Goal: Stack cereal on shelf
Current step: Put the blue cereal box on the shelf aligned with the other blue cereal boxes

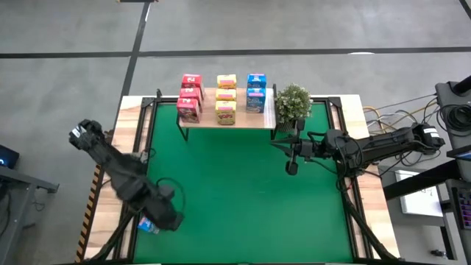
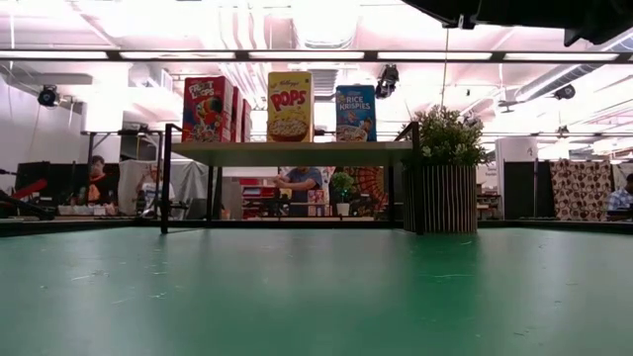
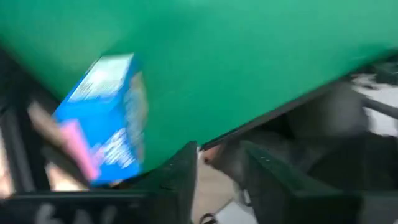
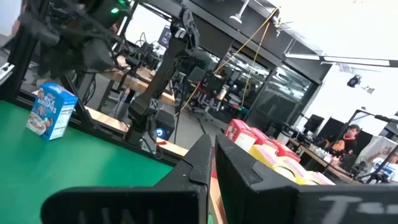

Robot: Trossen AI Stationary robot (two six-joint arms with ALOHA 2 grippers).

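Note:
The light-wood shelf (image 1: pixel 241 112) (image 2: pixel 297 152) stands at the table's far edge. It carries three pink-red boxes (image 1: pixel 190 98), three yellow boxes (image 1: pixel 226 98) and two blue boxes (image 1: pixel 255 92), in rows. A third blue cereal box (image 1: pixel 147 226) (image 3: pixel 106 118) (image 4: pixel 53 112) stands upright on its base at the near left corner. My left gripper (image 1: pixel 168 215) (image 3: pixel 217 180) is open just above and beside that box, which is not between the fingers. My right gripper (image 1: pixel 292 163) (image 4: pixel 214 165) is shut, hovering in front of the plant.
A small potted plant (image 1: pixel 293 101) (image 2: pixel 442 183) stands at the shelf's right end, close to my right gripper. The green tabletop (image 1: pixel 243 199) stretches between the shelf and the near edge. People and desks show in the room beyond the table.

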